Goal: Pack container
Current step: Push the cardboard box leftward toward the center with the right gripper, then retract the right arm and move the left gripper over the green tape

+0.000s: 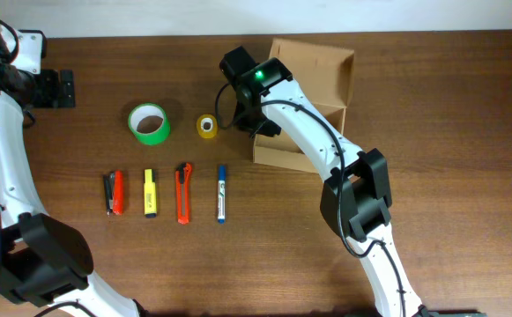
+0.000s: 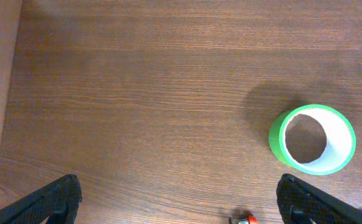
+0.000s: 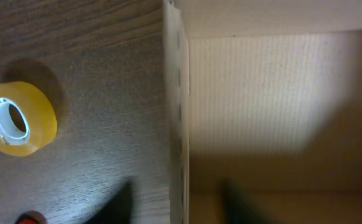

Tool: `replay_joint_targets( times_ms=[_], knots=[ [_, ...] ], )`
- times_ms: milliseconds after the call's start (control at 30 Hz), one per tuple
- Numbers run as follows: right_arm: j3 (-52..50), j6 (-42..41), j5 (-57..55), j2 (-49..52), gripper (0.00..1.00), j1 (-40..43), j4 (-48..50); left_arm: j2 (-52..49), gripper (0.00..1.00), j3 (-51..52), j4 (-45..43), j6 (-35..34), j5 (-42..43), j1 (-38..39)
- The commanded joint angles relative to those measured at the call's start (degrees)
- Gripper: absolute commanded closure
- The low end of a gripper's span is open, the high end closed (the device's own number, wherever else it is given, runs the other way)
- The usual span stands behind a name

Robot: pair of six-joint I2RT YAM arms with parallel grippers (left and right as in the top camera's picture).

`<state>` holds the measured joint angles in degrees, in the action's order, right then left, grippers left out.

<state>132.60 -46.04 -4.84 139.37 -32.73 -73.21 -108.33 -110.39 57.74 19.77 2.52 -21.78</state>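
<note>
Container [image 1: 313, 70], plain brown cardboard, stands lid-open just right of the yellow tape roll [image 1: 206, 126]. Right gripper [image 3: 176, 202] straddles the container's tape-side wall, jaws apart, gripping nothing. Left gripper [image 2: 181, 202] is spread wide and empty. Print on the blue marker [image 1: 221, 194] is too small to read.

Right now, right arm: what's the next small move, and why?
Probably lift the right gripper off the container and draw it away to the right. It looks open and empty, astride the container wall.
</note>
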Motion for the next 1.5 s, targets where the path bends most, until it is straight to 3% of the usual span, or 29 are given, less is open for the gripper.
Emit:
replay_joint_targets(
  times_ms=[0, 300, 533, 667, 800, 1033, 1133, 1333, 1467],
  knots=[
    [0.7, 2.2, 0.1, 0.7, 0.33, -0.6, 0.2, -0.5, 0.00, -0.3, 0.2, 0.5, -0.4, -0.1],
    [5.9, 7.7, -3.0, 0.4, 0.28, -0.6, -2.9, -0.9, 0.00, -0.3, 0.0, 0.5, -0.4, -0.1],
    [22.2, 13.2, -10.1, 0.4, 0.28, -0.6, -10.1, -2.5, 0.00, -0.3, 0.0, 0.5, 0.0, -0.1],
    [34.2, 16.0, -19.6, 0.2, 0.28, 0.1, -16.4, -2.7, 0.00, -0.3, -0.1, 0.5, 5.2, 0.0],
    [38.4, 19.0, -22.2, -3.0, 0.28, 5.1, -17.6, -2.6, 0.00, -0.4, 1.5, 0.5, 11.2, 0.2],
    [32.8, 21.5, -24.6, -13.7, 0.28, 21.3, -17.0, -2.5, 0.00, -0.9, 8.4, 0.5, 18.5, 3.3],
    [26.2, 23.0, -19.7, -19.3, 0.29, 30.1, -14.8, -2.5, 0.00, -1.7, 9.6, 0.5, 22.0, 4.6],
    [9.7, 26.2, -5.0, -27.2, 0.28, 50.9, -10.0, -2.5, 0.00, -6.0, 12.0, 1.2, 21.2, 8.0],
    [3.4, 31.3, -1.8, -27.3, 0.27, 60.3, -14.5, -2.5, 0.00, -9.6, 12.4, 1.3, 18.6, 10.1]
  ],
)
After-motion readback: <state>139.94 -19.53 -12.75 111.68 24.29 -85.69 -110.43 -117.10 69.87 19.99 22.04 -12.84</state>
